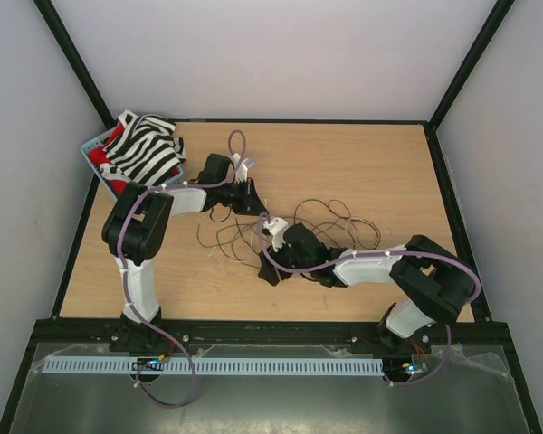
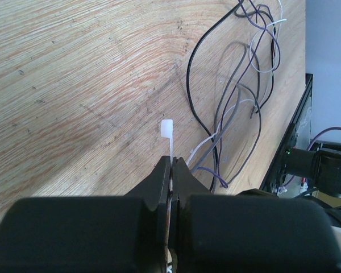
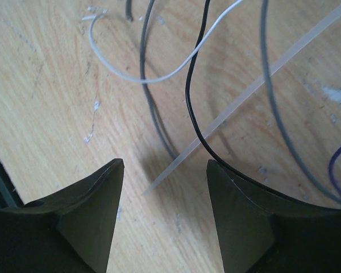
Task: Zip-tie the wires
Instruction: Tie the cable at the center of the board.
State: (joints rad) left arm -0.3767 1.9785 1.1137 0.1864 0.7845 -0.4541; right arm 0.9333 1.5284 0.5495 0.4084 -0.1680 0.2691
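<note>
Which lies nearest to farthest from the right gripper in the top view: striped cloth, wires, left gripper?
1. wires, spread around the right gripper.
2. left gripper, slightly beyond it, to the left.
3. striped cloth, far-left corner.

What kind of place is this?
Probably a robot lab's test cell: two robot arms, left and right, bolted to a wooden table, plain white panels in a black frame around it, and loose wires spread out.

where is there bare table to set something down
Bare wood along the far edge of the table, right of the basket; also near-left, between the left arm and the wires. Crowded mid-table around the wires and right arm.
</note>
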